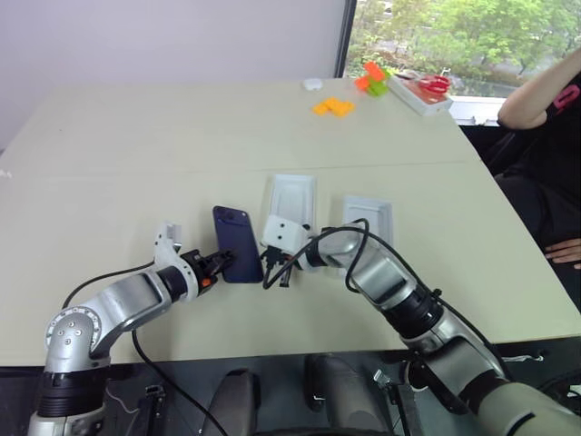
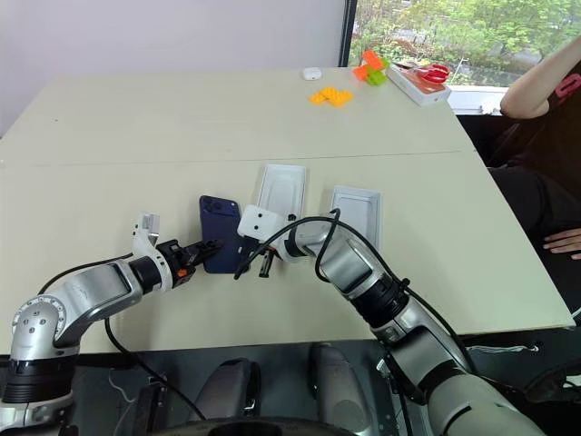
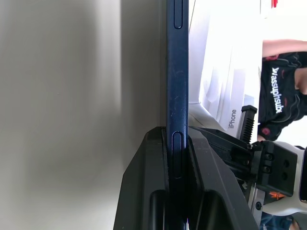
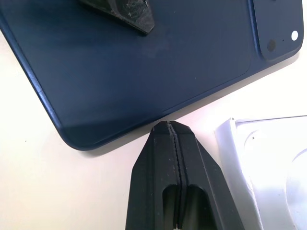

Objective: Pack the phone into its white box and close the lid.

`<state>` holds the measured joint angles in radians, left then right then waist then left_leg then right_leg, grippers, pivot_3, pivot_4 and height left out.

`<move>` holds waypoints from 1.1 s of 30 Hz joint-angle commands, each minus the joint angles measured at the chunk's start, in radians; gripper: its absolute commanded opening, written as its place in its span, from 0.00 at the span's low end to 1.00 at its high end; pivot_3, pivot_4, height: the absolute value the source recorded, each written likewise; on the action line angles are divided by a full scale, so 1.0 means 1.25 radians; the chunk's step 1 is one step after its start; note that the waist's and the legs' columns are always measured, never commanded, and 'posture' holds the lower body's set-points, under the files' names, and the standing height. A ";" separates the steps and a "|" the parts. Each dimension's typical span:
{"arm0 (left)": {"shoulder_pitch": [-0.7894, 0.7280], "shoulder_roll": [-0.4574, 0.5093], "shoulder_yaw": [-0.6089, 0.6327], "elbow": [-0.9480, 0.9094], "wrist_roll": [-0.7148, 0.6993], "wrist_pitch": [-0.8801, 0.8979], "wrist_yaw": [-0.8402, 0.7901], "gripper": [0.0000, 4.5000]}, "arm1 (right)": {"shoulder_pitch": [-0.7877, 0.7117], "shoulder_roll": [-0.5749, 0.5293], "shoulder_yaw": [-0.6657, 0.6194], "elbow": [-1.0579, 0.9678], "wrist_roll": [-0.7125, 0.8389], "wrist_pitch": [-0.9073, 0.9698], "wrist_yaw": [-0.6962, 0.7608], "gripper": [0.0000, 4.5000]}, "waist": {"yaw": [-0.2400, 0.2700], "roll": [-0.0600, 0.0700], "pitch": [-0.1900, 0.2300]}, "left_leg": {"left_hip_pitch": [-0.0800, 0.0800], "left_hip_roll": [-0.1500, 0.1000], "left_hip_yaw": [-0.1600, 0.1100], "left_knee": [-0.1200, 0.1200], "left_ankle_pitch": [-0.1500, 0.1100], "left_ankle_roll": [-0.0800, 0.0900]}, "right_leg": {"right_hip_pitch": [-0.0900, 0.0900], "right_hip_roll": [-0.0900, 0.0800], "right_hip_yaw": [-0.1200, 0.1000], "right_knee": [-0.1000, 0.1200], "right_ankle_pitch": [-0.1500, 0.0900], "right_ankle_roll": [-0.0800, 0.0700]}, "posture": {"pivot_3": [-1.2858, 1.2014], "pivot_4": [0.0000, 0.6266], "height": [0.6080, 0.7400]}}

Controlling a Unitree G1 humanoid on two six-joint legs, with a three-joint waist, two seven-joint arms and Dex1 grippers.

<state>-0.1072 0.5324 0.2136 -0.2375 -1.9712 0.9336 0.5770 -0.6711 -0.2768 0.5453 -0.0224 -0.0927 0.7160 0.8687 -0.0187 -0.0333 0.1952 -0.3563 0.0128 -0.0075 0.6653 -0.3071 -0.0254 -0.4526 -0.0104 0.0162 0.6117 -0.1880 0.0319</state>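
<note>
The dark navy phone (image 1: 236, 242) is held just above the cream table (image 1: 118, 200), camera cluster at its far corner. My left gripper (image 1: 218, 264) is shut on the phone's near left edge, and its fingers (image 3: 146, 182) clamp the thin side. My right gripper (image 1: 273, 269) is shut and empty, with its tip (image 4: 169, 124) at the phone's right edge. Just right of the phone lies a shallow white part (image 1: 290, 202) with an oval hollow. Another white part (image 1: 368, 221), pale inside, lies farther right. I cannot tell which is the white box and which the lid.
At the far right of the table are orange blocks (image 1: 333, 106), green and orange pieces (image 1: 374, 80) and a white tray with red scissors (image 1: 422, 91). A small white item (image 1: 312, 84) lies nearby. A person (image 1: 545, 154) sits beyond the right edge.
</note>
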 commanded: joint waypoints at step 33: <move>-0.014 0.118 0.025 -0.074 -0.001 -0.058 -0.163 0.01 | -0.087 -0.077 -0.090 0.071 0.023 -0.040 -0.083 0.00 | 0.002 0.000 0.001 | -0.013 -0.001 -0.001 0.001 0.001 -0.001 | -0.012 -0.001 -0.001 0.000 0.003 0.000 | 0.52 0.24 0.92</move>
<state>-0.1168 0.6677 0.2325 -0.2955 -1.9541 0.8796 0.3958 -0.7600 -0.3753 0.4282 0.0612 -0.0539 0.6901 0.7657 -0.0160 -0.0336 0.1960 -0.3722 0.0118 -0.0085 0.6662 -0.3063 -0.0266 -0.4669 -0.0113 0.0155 0.6121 -0.1843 0.0314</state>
